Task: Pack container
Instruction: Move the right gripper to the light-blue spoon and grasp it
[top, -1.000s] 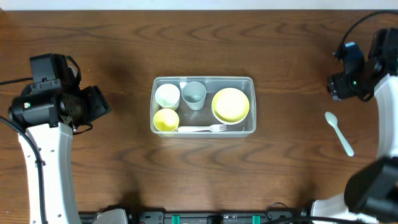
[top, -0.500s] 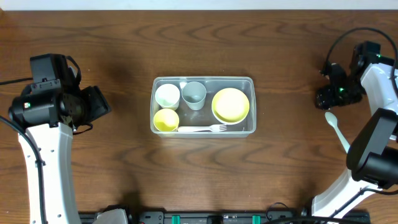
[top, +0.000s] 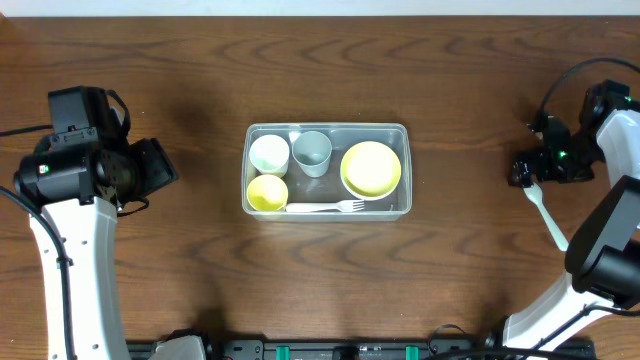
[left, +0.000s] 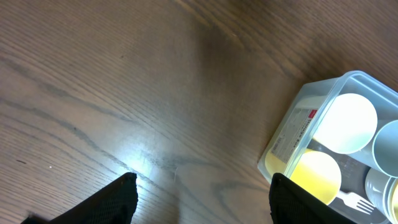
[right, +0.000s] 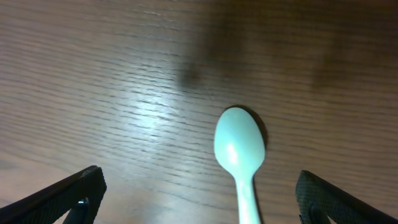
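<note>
The pale spoon (top: 548, 215) lies on the table well to the right of the container (top: 326, 127), which sits in the middle, so the right arm is much nearer. The right gripper (right: 200, 190) hovers over the spoon's bowl end (the handle runs toward the table's near edge), its fingers wide apart, one on each side, holding nothing. The left gripper (left: 205, 202), also spread and empty, hangs beside the container's left end.
</note>
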